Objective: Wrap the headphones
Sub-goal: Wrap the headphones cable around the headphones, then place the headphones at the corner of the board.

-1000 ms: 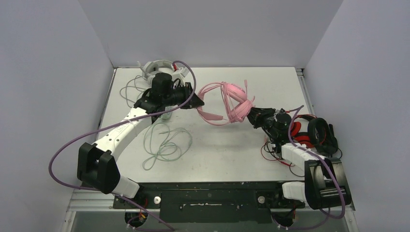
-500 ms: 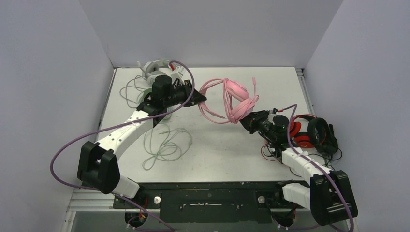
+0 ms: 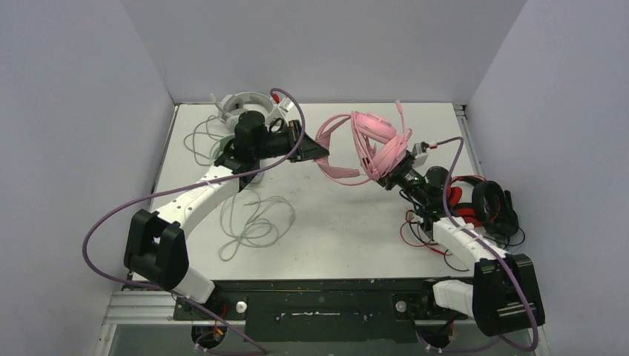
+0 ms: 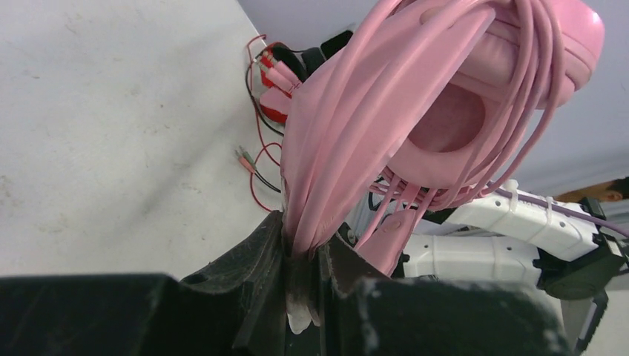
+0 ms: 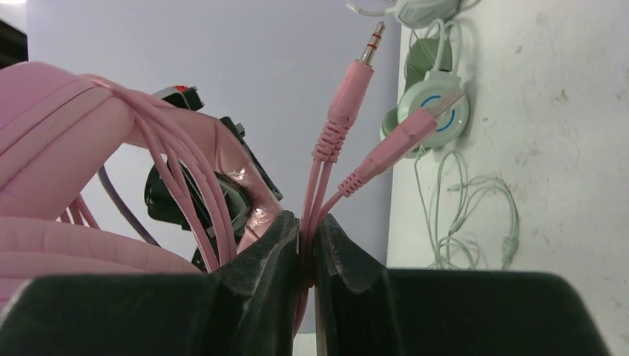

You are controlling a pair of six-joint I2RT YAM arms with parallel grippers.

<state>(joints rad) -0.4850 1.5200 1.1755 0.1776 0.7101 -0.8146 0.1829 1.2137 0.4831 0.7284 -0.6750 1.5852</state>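
Observation:
The pink headphones (image 3: 373,141) hang in the air over the middle back of the table, their cable wound round the band several times. My left gripper (image 3: 320,152) is shut on the pink headband (image 4: 334,170), held from the left. My right gripper (image 3: 387,176) is shut on the pink cable (image 5: 320,178) just below its two plugs, which stick up (image 5: 352,78). The grey-white headset (image 3: 245,102) lies at the back left. The mint green headset (image 5: 429,111) sits beside it, mostly hidden under my left arm in the top view; its cable (image 3: 252,221) lies loose.
A red and black headset (image 3: 475,202) with red and black wires lies at the right edge, under my right arm. The grey-white cable (image 3: 196,141) loops at the back left. Grey walls close in the table on three sides.
Both grippers have lifted the pink headphones higher and further back. My right gripper swung up and to the left with the cable end; the plugs now point upward.

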